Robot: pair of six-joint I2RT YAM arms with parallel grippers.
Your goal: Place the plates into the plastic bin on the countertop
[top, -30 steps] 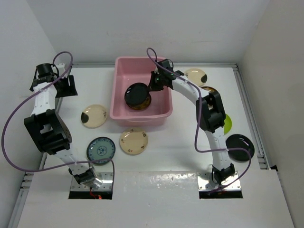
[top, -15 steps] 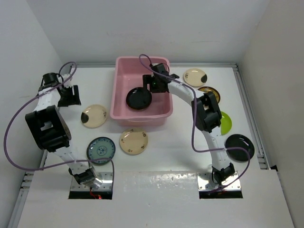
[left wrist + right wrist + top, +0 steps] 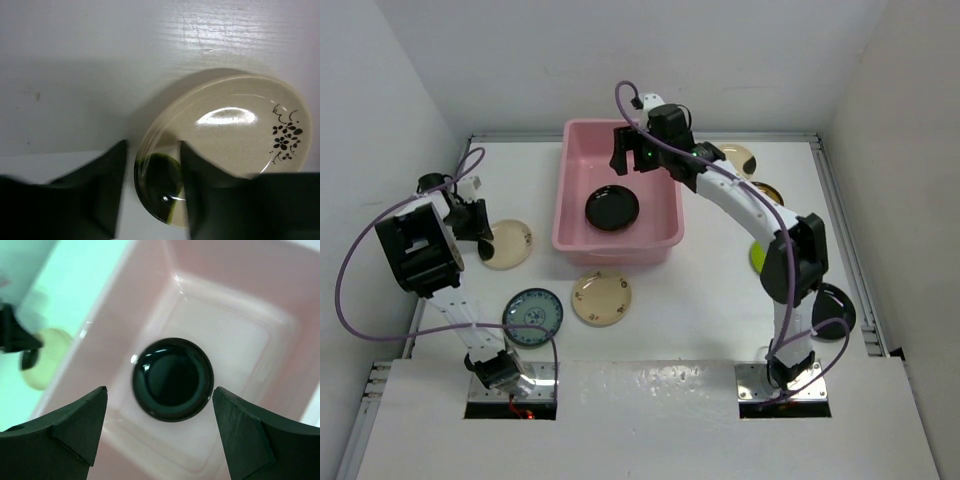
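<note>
One glossy black plate [image 3: 612, 208] is seen lying flat on the floor of the pink plastic bin [image 3: 616, 254], at the far middle of the tabletop [image 3: 700, 320]; no other plate is seen inside it. The right fingers [image 3: 75, 425] are held wide and empty above that plate. Seven plates are counted outside the bin: a cream plate with a dark patch [image 3: 235, 125] to the left, a teal-blue plate [image 3: 532, 316] and a plain cream plate [image 3: 601, 297] nearer, and to the right a second patched cream plate [image 3: 740, 157], a mustard plate [image 3: 767, 190], a lime green plate [image 3: 757, 258] and a second black plate [image 3: 835, 300], some partly hidden by the arm. The left fingers [image 3: 95, 200] are spread astride the patched rim of the left cream plate, not yet closed; the task is judged barely begun.
</note>
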